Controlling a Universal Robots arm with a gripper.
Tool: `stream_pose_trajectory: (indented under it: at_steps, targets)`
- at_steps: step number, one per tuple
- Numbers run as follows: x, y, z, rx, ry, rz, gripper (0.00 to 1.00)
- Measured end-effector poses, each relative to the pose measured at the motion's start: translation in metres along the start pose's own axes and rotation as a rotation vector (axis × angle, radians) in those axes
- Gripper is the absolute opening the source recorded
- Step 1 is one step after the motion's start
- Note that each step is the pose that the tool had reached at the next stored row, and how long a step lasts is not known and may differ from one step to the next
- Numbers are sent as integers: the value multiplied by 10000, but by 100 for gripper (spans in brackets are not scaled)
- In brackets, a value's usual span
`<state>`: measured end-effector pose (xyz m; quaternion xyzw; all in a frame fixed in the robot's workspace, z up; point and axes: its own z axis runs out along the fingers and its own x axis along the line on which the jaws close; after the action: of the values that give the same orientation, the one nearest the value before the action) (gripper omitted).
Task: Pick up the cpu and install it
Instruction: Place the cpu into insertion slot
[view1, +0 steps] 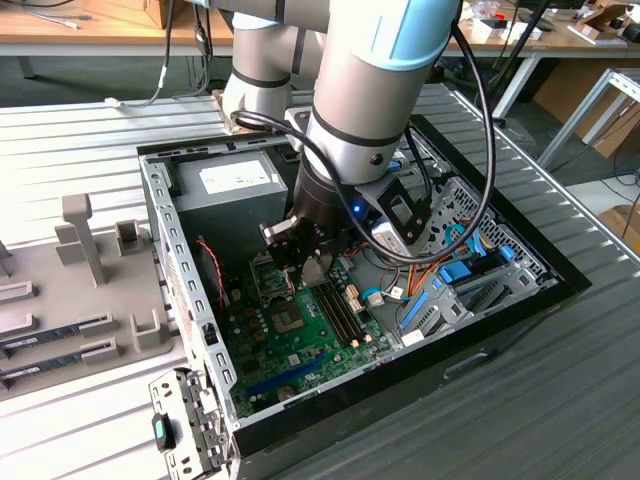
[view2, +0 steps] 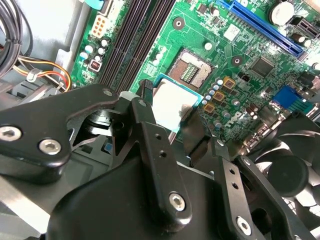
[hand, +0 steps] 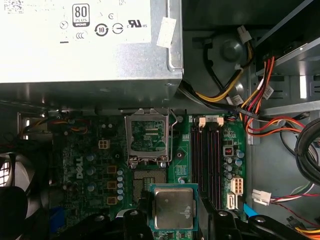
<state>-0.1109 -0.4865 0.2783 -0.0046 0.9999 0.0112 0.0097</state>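
Note:
The cpu, a small square chip with a silvery-grey top and a teal edge, hangs just above the green motherboard, gripped on two opposite sides. My gripper is shut on it, with a black finger on either side. In the second wrist view the cpu sits between the black fingers, a little short of the open socket. The socket lies bare, its metal load plate flipped up toward the power supply. In the exterior view the gripper hovers low inside the open computer case.
A grey power-supply box fills the case's far end. Bundles of coloured cables and black memory slots flank the socket. A black fan sits close by. A grey holder with memory sticks stands outside the case, at the exterior view's left.

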Motion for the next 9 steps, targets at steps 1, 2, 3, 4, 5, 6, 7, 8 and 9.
stream_pose_trajectory:
  at_steps: [1, 2, 3, 4, 5, 6, 7, 8, 9]
  targets:
    - [0, -1, 2, 0, 0, 0, 47]
    - [0, -3, 4, -1, 0, 0, 47]
    - [0, -4, 7, 0, 0, 0, 47]
    - [0, -5, 9, 0, 0, 0, 47]
    - [0, -6, 11, 0, 0, 0, 47]
    - [0, -8, 14, 0, 0, 0, 47]
    - [0, -11, 18, -1, 0, 0, 47]
    - [0, -12, 19, 0, 0, 0, 47]
    - [0, -13, 21, 0, 0, 0, 47]
